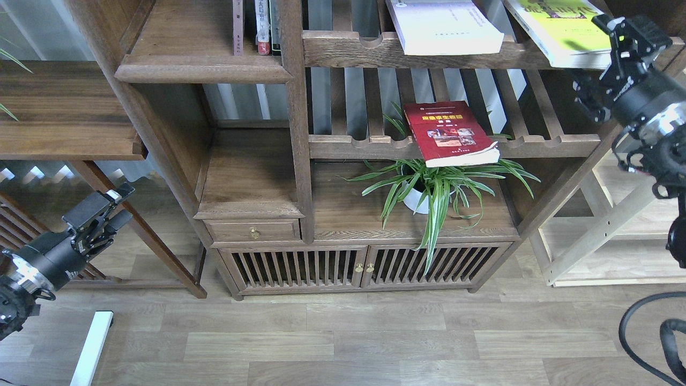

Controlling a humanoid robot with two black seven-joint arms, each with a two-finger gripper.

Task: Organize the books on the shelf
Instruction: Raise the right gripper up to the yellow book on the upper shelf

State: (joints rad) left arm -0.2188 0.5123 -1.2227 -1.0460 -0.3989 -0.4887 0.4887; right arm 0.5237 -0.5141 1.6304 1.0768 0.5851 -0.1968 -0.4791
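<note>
The yellow-green book (pixel 563 27) lies flat on the top slatted shelf at the upper right, with its corner overhanging the rail. A pale lavender-white book (pixel 445 27) lies to its left. On the slatted shelf below, the red book (pixel 450 134) rests above a plant. My right gripper (pixel 594 58) is open at the yellow-green book's near right corner, one finger over the cover and the other below the rail. I cannot tell whether it touches the book. The solid shelf (pixel 203 69) is at the upper left. My left gripper (pixel 122 205) hangs low at the left, open and empty.
Narrow upright books (pixel 257 27) stand on the solid shelf. A spider plant in a white pot (pixel 429 187) sits under the red book. A second solid plank (pixel 249 177) lies above a drawer. A pale wooden rack (pixel 616 225) stands at the right and a dark table (pixel 64 112) at the left.
</note>
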